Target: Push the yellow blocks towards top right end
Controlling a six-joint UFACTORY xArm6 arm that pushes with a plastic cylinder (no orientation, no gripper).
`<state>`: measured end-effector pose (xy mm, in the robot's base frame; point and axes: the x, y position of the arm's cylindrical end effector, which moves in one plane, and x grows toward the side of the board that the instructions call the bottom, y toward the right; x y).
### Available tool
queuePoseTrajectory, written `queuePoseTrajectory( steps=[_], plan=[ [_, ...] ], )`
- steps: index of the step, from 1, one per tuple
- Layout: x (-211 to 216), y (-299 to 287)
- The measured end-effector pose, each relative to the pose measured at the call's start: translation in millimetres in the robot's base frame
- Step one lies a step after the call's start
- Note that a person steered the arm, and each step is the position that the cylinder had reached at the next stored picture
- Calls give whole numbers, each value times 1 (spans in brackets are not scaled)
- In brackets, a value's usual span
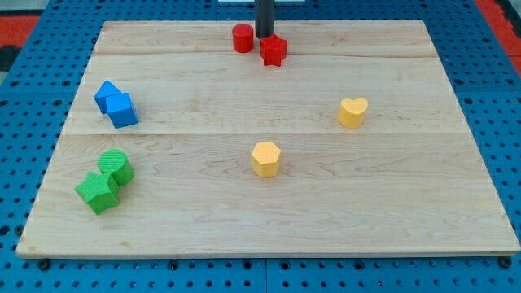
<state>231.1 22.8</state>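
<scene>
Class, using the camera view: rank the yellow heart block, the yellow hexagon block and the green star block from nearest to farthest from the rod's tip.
Measured from my tip, near the view's top centre:
1. Yellow heart block, toward the view's right.
2. Yellow hexagon block, centre, almost straight below the tip.
3. Green star block, the view's bottom left.

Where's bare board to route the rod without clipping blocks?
Free: the top right corner beyond the yellow heart block; the bottom strip below the yellow hexagon block. Crowded: top centre, where my tip sits between the red cylinder and red star-shaped block.
</scene>
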Motion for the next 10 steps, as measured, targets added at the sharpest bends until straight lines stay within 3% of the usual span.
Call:
queuePoseTrajectory(
  steps=[1,2,3,7,8,9,10],
  plan=[
    [25,95],
    [121,146],
    [203,116],
    [124,-65],
    [86,-23],
    [91,45],
    [138,25]
  ],
)
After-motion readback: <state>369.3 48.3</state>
